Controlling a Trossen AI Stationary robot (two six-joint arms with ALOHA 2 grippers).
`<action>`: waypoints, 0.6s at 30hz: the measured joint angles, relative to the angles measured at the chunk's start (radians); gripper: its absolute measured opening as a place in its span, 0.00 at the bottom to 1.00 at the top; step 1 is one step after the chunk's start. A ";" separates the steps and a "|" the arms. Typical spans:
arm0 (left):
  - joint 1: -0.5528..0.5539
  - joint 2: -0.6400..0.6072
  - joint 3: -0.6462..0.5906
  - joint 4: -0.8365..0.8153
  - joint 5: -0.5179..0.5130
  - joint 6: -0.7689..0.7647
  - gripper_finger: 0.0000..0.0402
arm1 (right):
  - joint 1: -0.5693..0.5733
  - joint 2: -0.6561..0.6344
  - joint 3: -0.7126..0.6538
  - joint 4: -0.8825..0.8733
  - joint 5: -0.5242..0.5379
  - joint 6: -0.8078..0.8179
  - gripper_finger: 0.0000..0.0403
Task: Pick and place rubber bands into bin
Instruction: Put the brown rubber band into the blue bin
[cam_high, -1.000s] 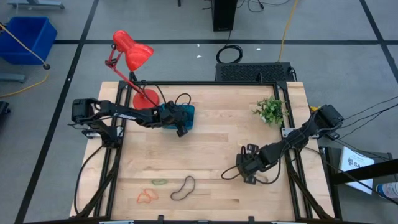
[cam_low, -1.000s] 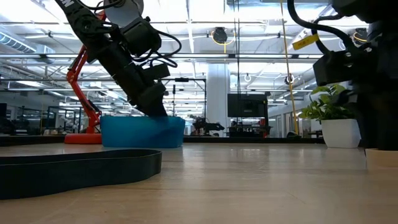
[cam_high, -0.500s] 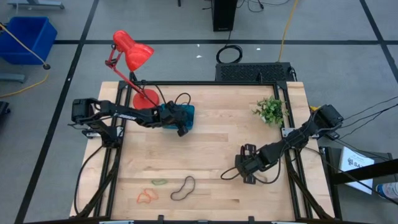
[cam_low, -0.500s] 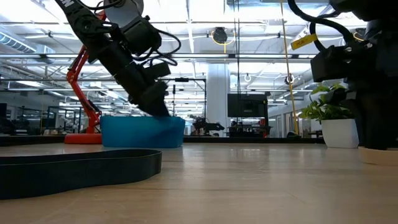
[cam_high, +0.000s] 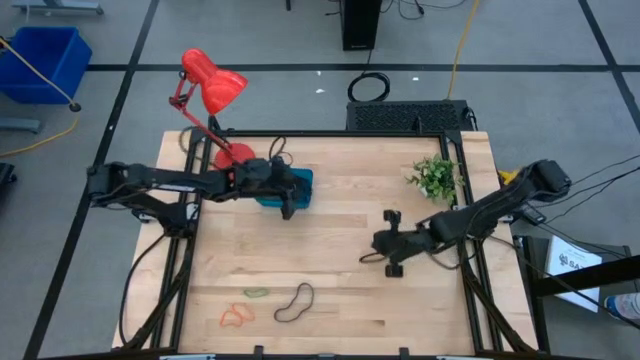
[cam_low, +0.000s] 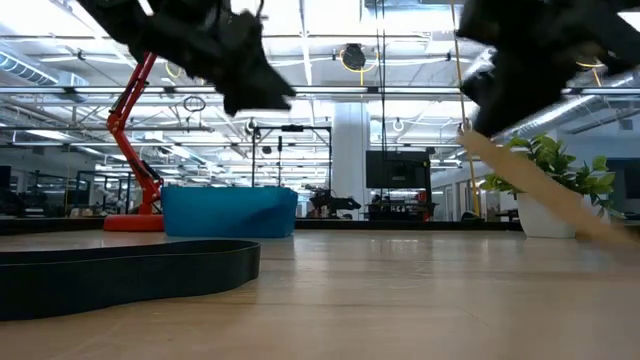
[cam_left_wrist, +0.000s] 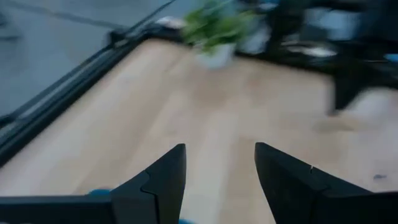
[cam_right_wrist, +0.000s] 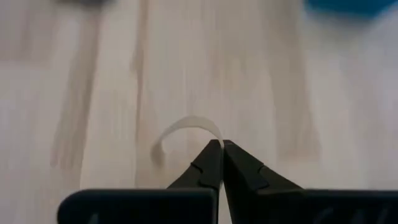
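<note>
The right gripper (cam_right_wrist: 221, 144) is pinched tight on a blurry pale rubber band (cam_right_wrist: 186, 126). The left gripper (cam_left_wrist: 217, 163) is half open, holding nothing, over the half-hidden bin (cam_high: 300, 183).

The table (cam_high: 340, 215) is showing pale, smooth wood planks with a matt finish. The bin (cam_high: 300, 182) is looking like teal plastic, faintly glossy. The black rubber band (cam_high: 294, 302) is lying dull and matt. The lamp (cam_high: 212, 85) is gleaming in glossy red.

L pincer (cam_high: 290, 210) up, R pincer (cam_high: 393, 216) lifted w/ band (cam_right_wrist: 186, 132)
</note>
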 joint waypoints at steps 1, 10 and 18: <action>-0.009 -0.020 0.000 -0.001 0.030 0.002 0.50 | -0.021 -0.012 0.000 0.048 -0.016 -0.055 0.00; -0.108 -0.117 0.000 0.001 0.074 -0.123 0.50 | -0.210 0.005 0.000 0.509 -0.293 -0.435 0.00; -0.148 -0.098 0.000 0.001 0.070 -0.126 0.50 | -0.299 0.130 0.000 0.898 -0.545 -0.544 0.00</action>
